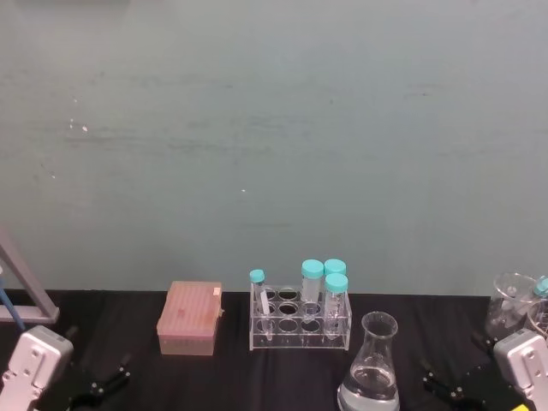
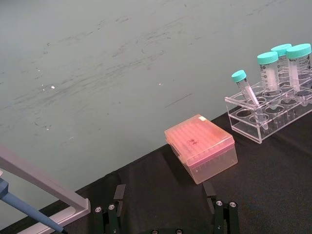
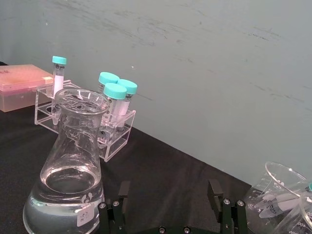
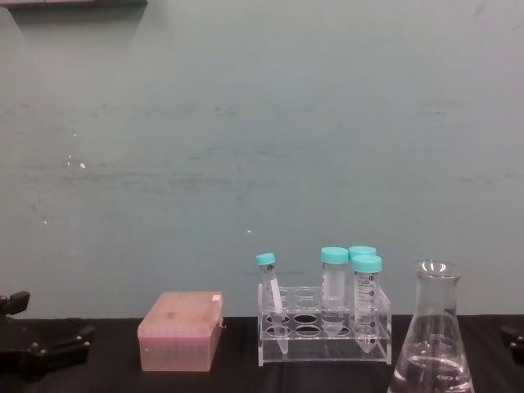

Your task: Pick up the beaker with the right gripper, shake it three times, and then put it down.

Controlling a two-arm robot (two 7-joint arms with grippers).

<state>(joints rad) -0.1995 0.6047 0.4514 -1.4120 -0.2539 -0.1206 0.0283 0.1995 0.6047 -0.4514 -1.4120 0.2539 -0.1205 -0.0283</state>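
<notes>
Two end effectors sit low at the near edge of the black tabletop point(image 1: 231, 377), and both have their fingers spread apart with nothing between them. The right end effector point(image 3: 168, 195) is at the near right side and is empty. The beaker point(image 3: 68, 161) stands upright on the tabletop close beside it, toward the robot's left; it is not between the fingers, and the head view shows a gap between them. Clear liquid fills the wide lower part of the beaker. Behind the beaker, nearer to the wall point(image 1: 274, 128), is a clear rack point(image 1: 300, 330) that holds four tubes point(image 1: 312, 282) with teal caps, one thinner and leaning. To the left of the rack, a little apart, lies a pink box point(image 1: 190, 318). Behind the right end effector, at the right edge, a glass cup point(image 1: 512, 301) holds some small tubes. The left end effector point(image 2: 165, 195) is at the near left side, also open and empty, well apart from the box.
</notes>
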